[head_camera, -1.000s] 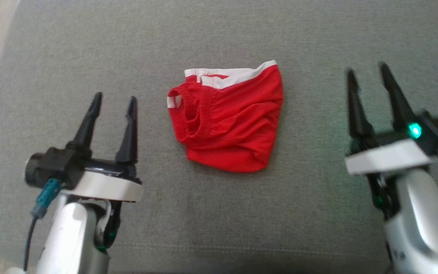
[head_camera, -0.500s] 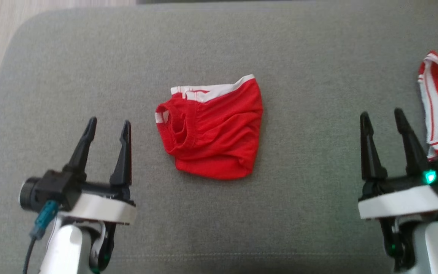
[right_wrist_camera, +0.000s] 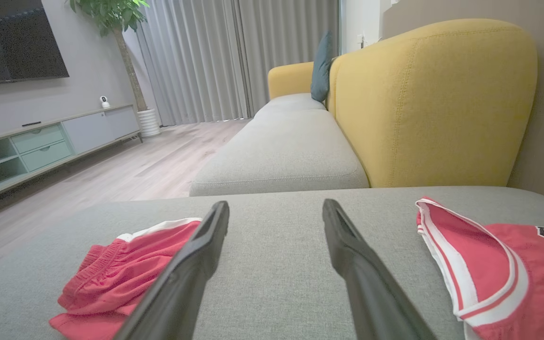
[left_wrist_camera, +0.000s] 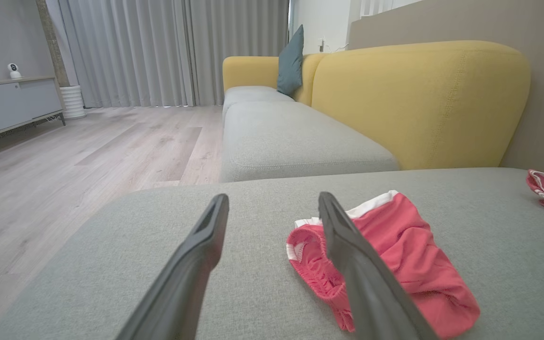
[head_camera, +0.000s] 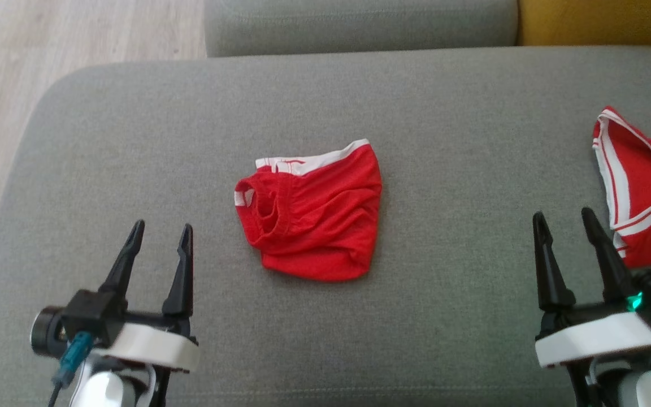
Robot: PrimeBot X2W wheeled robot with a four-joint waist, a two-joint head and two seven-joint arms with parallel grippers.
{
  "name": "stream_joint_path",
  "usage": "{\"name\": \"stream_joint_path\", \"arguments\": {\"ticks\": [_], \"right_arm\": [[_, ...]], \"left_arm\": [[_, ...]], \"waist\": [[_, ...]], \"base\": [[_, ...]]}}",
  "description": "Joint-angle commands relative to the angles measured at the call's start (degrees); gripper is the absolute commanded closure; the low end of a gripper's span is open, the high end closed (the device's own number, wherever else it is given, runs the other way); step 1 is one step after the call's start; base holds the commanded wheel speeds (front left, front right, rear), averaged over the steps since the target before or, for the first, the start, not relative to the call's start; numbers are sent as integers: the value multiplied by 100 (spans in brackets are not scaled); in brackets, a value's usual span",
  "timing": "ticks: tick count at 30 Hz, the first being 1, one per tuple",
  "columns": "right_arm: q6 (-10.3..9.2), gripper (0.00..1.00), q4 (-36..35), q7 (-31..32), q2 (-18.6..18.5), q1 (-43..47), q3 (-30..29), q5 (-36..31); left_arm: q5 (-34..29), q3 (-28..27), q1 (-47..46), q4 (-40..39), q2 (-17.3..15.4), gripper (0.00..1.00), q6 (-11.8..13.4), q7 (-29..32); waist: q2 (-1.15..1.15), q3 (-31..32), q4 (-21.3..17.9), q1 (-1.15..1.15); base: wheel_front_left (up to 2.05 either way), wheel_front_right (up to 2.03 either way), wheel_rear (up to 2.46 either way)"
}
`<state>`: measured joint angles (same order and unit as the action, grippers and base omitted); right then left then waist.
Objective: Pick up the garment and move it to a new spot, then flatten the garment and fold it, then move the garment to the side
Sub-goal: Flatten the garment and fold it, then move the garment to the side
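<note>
**Grippers empty, shorts mid-cushion**

The red shorts (head_camera: 311, 212) lie doubled over and wrinkled in the middle of the grey cushion (head_camera: 444, 113), waistband on the left side. The left gripper (head_camera: 163, 226) and right gripper (head_camera: 563, 213) hang near, one on each side, jaws spread, holding nothing. That stance suits either a coming reach or a finished release. A red jersey (head_camera: 642, 186) lies at the right.
</note>
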<state>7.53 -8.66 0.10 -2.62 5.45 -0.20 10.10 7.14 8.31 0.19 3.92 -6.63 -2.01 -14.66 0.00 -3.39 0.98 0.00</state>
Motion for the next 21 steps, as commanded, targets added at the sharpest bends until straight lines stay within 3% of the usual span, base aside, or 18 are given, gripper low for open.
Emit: {"name": "stream_joint_path", "arguments": {"ticks": [1, 21], "right_arm": [[-4, 0, -242, 41, -27, -48, 115, 34], [-4, 0, -357, 175, -26, 158, 88, 28]], "left_arm": [[-24, -204, -94, -153, -100, 0, 28, -34], [-45, -149, 110, -294, -145, 0, 262, 118]], "waist": [[0, 106, -12, 0], [0, 241, -12, 0]], "base": [[0, 0, 0], [0, 0, 0]]}}
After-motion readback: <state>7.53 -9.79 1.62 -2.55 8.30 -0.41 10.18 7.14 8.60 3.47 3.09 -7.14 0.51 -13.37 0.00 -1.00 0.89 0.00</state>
